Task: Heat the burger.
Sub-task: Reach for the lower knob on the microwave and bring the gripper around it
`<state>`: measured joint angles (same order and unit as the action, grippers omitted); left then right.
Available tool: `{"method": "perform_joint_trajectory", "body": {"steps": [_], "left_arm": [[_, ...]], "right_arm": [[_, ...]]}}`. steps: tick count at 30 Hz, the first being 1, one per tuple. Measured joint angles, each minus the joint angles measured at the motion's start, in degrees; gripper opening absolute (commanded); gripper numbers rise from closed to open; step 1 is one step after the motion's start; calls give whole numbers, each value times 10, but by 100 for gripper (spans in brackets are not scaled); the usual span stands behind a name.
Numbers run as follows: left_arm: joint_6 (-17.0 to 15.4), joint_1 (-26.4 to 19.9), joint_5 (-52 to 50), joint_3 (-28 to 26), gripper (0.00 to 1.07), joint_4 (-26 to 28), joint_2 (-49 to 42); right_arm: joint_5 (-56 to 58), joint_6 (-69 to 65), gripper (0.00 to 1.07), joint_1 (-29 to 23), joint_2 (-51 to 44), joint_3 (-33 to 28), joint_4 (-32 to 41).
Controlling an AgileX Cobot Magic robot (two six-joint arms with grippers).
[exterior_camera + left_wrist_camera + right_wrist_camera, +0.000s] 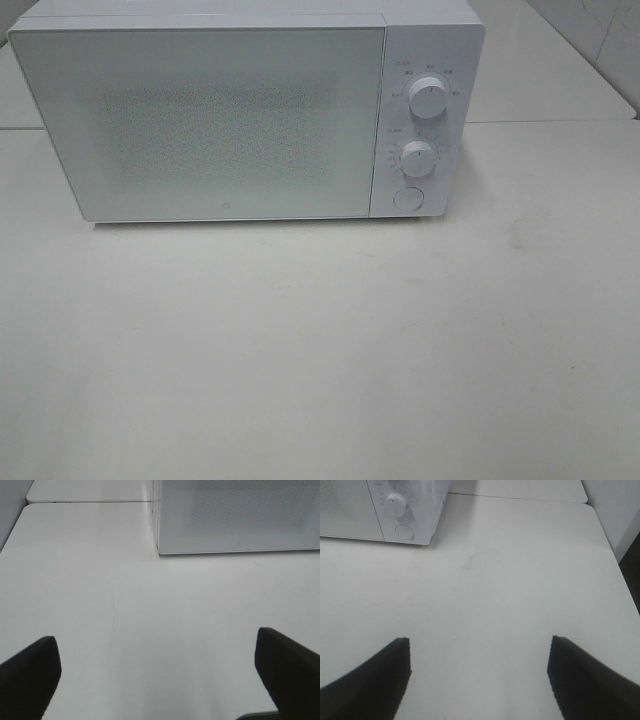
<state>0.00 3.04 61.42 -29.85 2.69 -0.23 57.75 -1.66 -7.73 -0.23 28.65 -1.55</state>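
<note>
From the high camera you see only the microwave standing at the back of the white table, its door closed flush, with the upper dial, lower dial and round button stacked on the panel beside the door. No arm shows here, and neither does the burger: it isn't on the bare table in front of the microwave, and the speckled door hides whatever may be inside, so you can't tell where it is. In the left wrist view, the left gripper hangs over the table in front of the microwave's door-side corner, its jaws spread wide with nothing between them. In the right wrist view, the right gripper sits in front of the control-panel end, jaws also well apart and empty, with the lower dial and button ahead of it. The main risk, as I judge it, is starting the heat without confirming the burger is in the cavity; running it empty would come from trusting that opaque door. Pressing the button off-centre with splayed jaws could shove the light microwave backward, and a door springing open may strike the left arm parked in front of it.
</note>
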Motion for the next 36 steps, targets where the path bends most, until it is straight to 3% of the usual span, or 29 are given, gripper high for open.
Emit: {"method": "perform_joint_trajectory", "body": {"steps": [24,36], "left_arm": [[0,0,0,0,98,0,0],[0,0,0,0,98,0,0]], "right_arm": [[-12,-9,74,0,0,3,3],[-163,-22,74,0,128,7,3]]}}
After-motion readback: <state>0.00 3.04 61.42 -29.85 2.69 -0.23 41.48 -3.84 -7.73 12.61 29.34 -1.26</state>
